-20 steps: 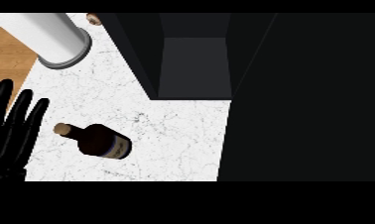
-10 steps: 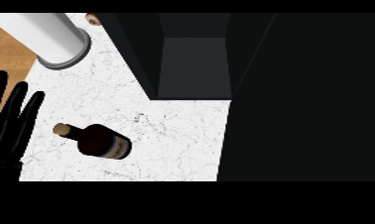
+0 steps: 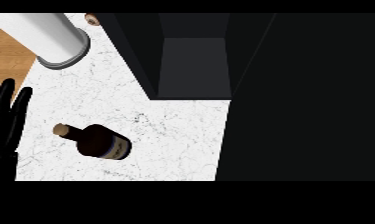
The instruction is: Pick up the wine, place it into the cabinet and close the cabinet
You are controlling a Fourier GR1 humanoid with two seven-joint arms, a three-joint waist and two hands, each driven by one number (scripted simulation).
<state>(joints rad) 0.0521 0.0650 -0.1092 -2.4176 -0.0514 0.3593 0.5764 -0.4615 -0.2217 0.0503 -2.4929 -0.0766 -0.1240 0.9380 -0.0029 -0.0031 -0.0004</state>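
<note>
A dark wine bottle [image 3: 102, 141] with a cork stopper stands upright on the white marble counter [image 3: 176, 134]. The dark cabinet [image 3: 194, 64] stands open at the back, its grey inner floor showing. At the left edge my left hand [image 3: 13, 114] rests open with its fingers up, a short way left of the bottle's cork and apart from it. My right hand shows nowhere.
A tall white cylinder with a grey rim [image 3: 55, 37] stands at the back left. A small brown round thing [image 3: 92, 18] sits beside the cabinet's far left corner. Wooden surface [image 3: 18, 54] shows left of the counter. The cabinet's dark open door [image 3: 300, 99] fills the right side.
My left hand has drawn back toward the left edge, so less of it shows. The bottle and the cabinet have not moved.
</note>
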